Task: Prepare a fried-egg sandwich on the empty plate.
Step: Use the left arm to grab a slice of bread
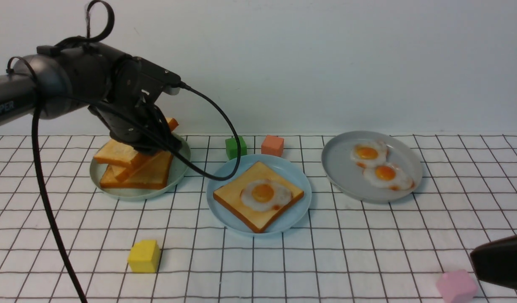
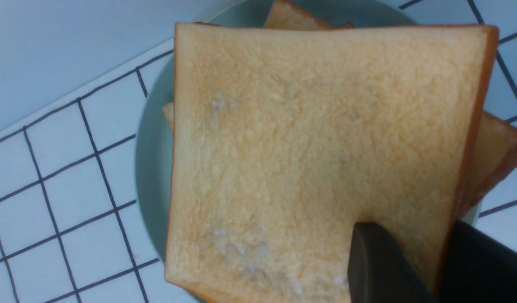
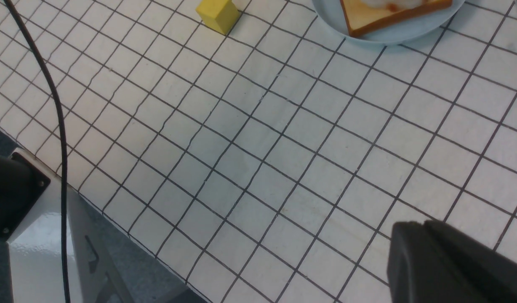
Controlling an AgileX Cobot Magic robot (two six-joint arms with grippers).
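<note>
The light blue plate (image 1: 293, 169) sits mid-table and carries one toast slice (image 1: 233, 198) with a fried egg (image 1: 265, 194) lying on it. To its left a stack of toast rests on a pale green plate (image 1: 128, 192). My left gripper (image 1: 154, 145) is down at that stack, shut on the edge of the top toast slice (image 2: 309, 139): one finger lies on its face, the other beyond its crust. Low at the right my right gripper (image 1: 473, 254) hangs shut and empty above the cloth. The right wrist view catches the blue plate's rim (image 3: 393, 35).
A grey plate (image 1: 347, 176) with two fried eggs (image 1: 368, 152) stands at the right. Small blocks lie about: green (image 1: 235, 147), salmon (image 1: 272, 145), yellow (image 1: 144, 256), pink (image 1: 456, 286). The left arm's black cable (image 1: 225, 126) loops over towards the blue plate.
</note>
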